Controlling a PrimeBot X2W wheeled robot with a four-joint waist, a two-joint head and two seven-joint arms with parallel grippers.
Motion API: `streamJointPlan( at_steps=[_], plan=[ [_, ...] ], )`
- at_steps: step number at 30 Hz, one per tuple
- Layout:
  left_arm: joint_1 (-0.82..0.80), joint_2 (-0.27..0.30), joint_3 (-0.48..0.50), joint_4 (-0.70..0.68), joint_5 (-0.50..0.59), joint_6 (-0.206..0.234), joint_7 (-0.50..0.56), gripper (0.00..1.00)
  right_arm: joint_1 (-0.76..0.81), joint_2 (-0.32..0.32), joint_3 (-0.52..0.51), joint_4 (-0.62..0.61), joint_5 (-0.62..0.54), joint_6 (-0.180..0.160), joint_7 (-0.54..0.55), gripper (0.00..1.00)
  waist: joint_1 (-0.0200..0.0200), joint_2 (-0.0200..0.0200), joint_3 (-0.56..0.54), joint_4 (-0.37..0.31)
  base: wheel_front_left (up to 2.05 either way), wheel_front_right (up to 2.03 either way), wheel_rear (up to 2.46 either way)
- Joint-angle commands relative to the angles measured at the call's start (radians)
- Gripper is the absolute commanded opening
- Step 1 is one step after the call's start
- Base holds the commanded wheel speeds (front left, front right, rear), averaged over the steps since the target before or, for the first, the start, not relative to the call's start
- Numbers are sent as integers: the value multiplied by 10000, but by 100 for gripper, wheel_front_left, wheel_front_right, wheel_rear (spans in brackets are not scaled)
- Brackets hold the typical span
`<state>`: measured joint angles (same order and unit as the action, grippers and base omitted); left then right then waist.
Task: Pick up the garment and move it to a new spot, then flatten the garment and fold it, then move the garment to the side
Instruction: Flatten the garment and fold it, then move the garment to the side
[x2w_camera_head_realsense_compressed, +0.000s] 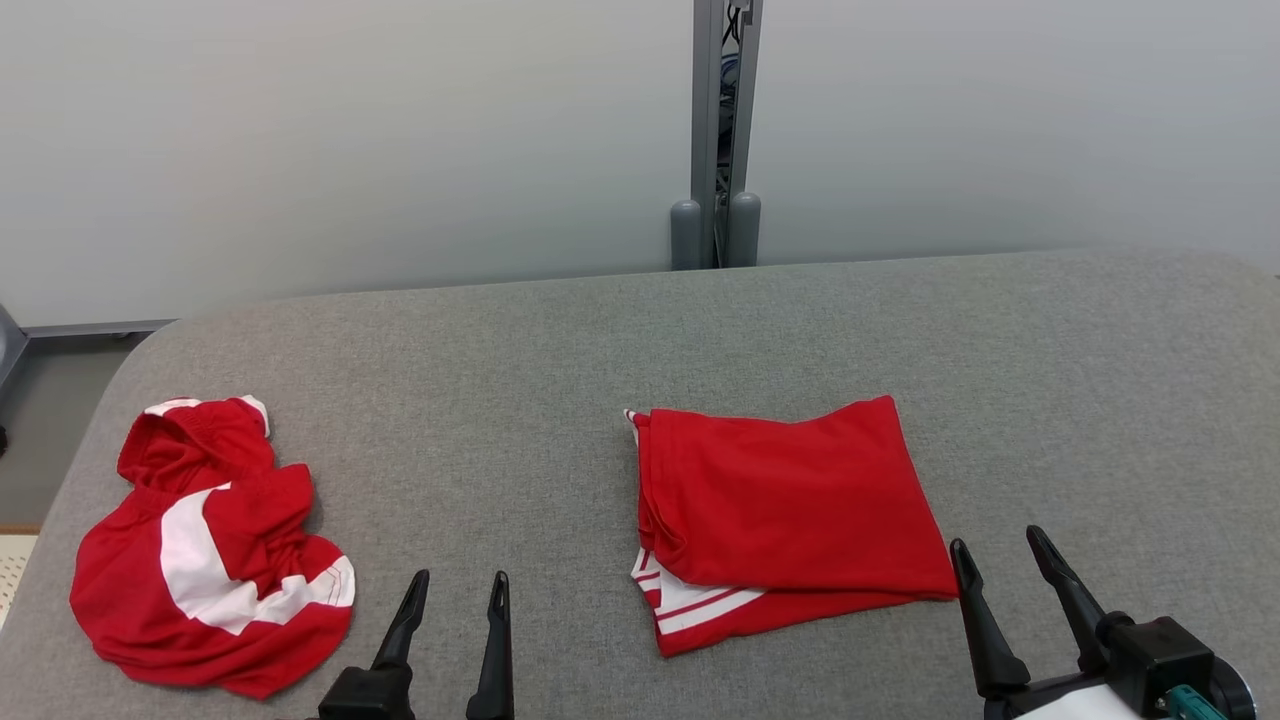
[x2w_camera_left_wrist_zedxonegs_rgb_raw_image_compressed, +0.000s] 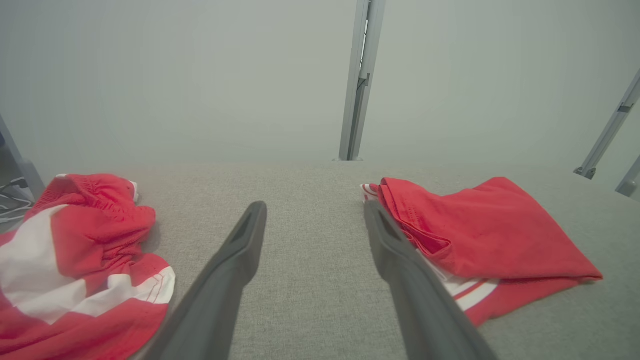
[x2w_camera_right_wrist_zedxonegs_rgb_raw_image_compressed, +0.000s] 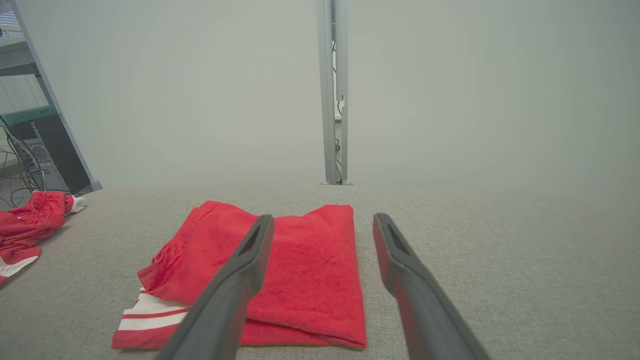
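On grey fabric-covered tabletop, right of centre: noted folded red garment of thin knit cloth, roughly rectangular, lying flat in stacked layers. White-striped lower layer peeking out at near-left corner; sliver of white trim at far-left corner. Right edge straight, top layer smooth with a few shallow creases.

At far left of tabletop, near its edge: noted crumpled red-and-white garment, bunched in a loose heap, elastic waistband turned up at far end, broad white curved band across the middle. Well apart from folded red garment, bare grey surface between.

Left end effector: at lower middle-left of head view, over the bare strip between the two garments. Dark fingers spread wide, nothing between them, clear of both cloths. Confirmed in left wrist view: grey surface alone between the fingers.

Right end effector: at lower right of head view, just beside near-right corner of folded red garment. Fingers likewise spread wide, gripping nothing. From right wrist view: one finger crossing in front of the red cloth, the other over bare tabletop. Contact with cloth: cannot tell.

Behind tabletop: plain pale wall, split by upright grey metal post.
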<state>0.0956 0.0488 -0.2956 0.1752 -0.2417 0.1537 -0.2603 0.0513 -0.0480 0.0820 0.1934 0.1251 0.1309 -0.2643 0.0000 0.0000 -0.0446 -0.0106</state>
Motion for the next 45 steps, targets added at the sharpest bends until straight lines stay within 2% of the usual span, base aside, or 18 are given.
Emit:
streamJointPlan(
  at_steps=[1, 28, 45],
  plan=[
    [-3, 35, 53, 4, 52, -10, -53, 100, 23, -53, -12, -18, 81, -3, -19, 100, 0, 0, 2, 8, 0, 0, 0],
    [212, 35, 397, -897, 616, 220, -53, 100, 63, -53, -47, -54, 204, -3, -19, 100, 0, 0, -10, 74, 0, 0, 0],
    [396, 35, 451, -920, 845, 143, -53, 100, 190, -53, -107, -59, 201, -3, -19, 100, 0, 0, -97, 173, 0, 0, 0]
  ],
)
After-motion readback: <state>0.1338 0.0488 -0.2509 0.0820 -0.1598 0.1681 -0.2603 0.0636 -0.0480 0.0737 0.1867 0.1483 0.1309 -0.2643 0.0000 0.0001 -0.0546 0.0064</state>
